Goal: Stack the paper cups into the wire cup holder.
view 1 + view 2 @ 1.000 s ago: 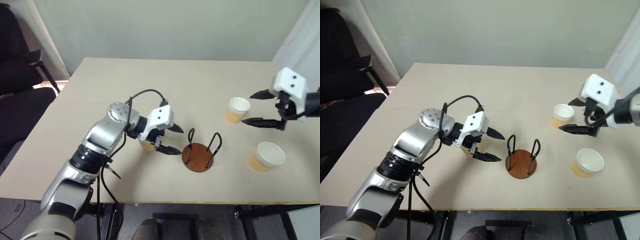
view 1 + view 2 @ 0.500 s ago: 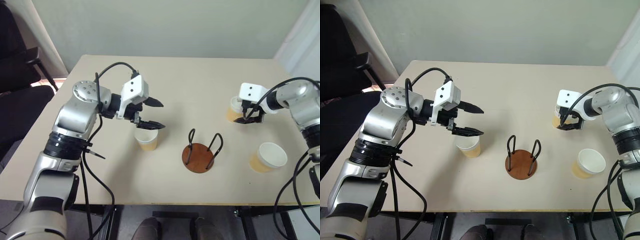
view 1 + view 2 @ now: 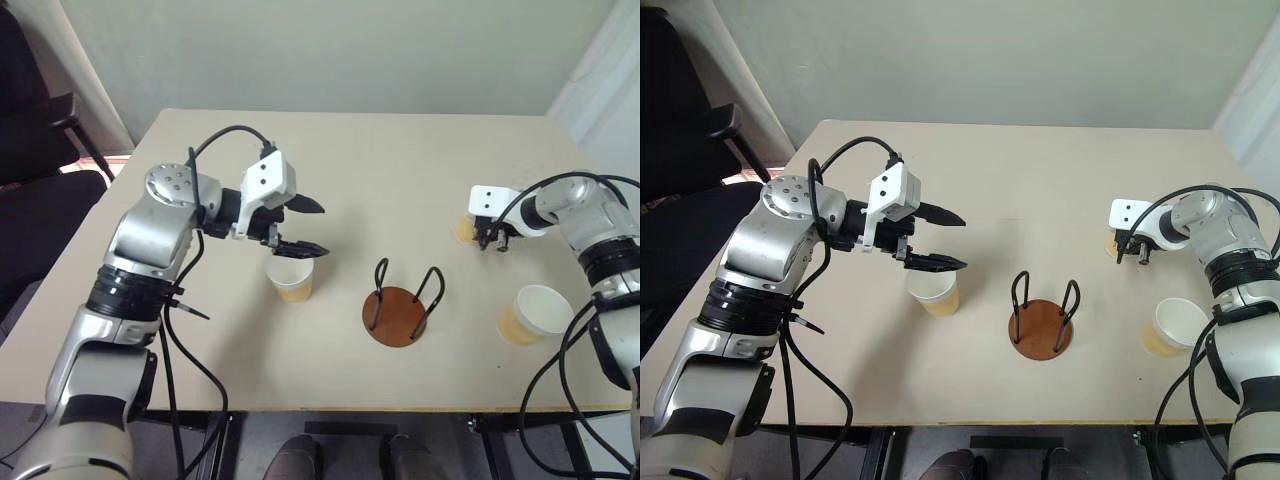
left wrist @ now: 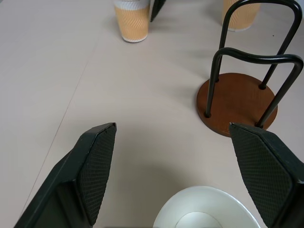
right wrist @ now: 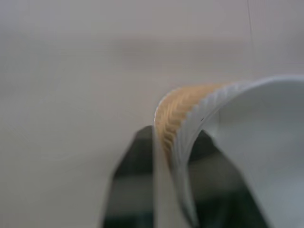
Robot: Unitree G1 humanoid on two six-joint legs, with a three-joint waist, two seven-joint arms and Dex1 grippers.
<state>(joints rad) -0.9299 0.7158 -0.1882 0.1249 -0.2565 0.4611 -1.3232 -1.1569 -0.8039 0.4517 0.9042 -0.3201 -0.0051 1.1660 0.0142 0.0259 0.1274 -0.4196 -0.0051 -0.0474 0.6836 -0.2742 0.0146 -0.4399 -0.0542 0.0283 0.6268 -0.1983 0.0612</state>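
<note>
Clenched on the wall of a paper cup (image 3: 463, 228), the right gripper (image 3: 492, 238) pinches its rim, buckling it. Left gripper (image 3: 303, 226) hovers spread wide just above a second cup (image 3: 290, 278) upright on the counter (image 3: 400, 160). Wire cup holder (image 3: 400, 305) stands between both grippers; a third cup (image 3: 533, 313) sits near the right one.

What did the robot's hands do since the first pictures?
The right gripper came down to the far cup and shut on its rim. The left gripper drew back left and up a little and hovers open above the near-left cup. The wire cup holder and the third cup stayed put.
</note>
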